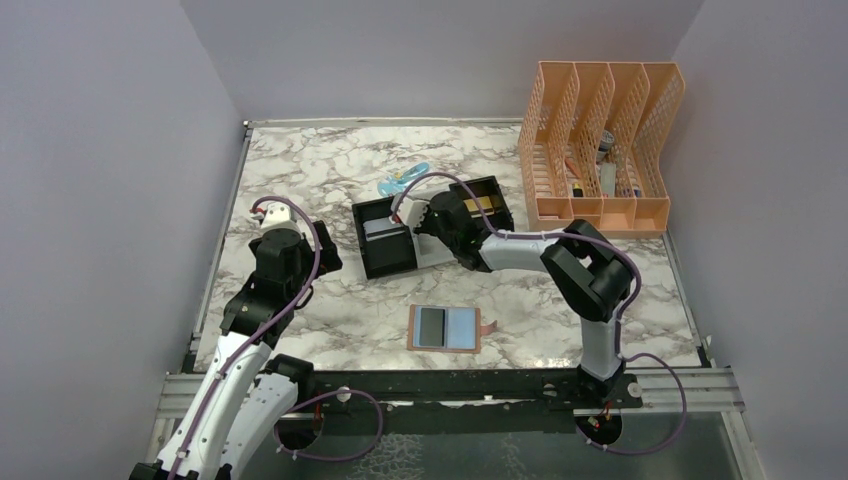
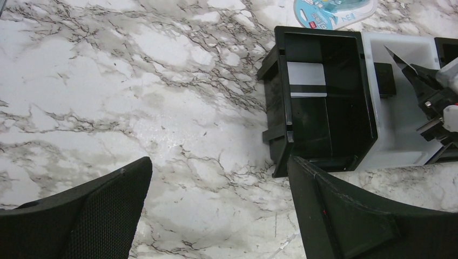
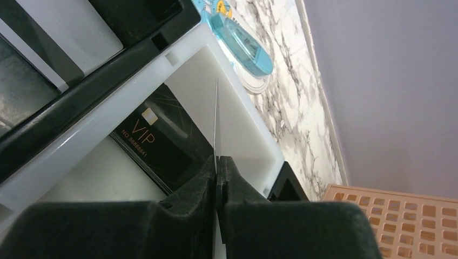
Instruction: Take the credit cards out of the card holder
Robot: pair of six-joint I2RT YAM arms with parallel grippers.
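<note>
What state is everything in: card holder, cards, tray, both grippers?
card holder: lying open, dark card inside
left gripper: open, empty
right gripper: shut on held card, over tray
held card: edge-on, pinched
VIP card: flat in tray's white compartment
silvery card: flat in black compartment

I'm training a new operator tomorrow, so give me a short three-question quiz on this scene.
1. True or false: the left end effector is shut.
2. What does the right end effector grip? A) a thin plastic card, seen edge-on; B) the tan leather bifold card holder; C) the blue packaged item.
3. Fill in: the black plastic card marked VIP lies in the ___ middle compartment of the black-and-white plastic tray.
Key: 1 false, it stands open and empty; 2 A; 3 white.
</note>
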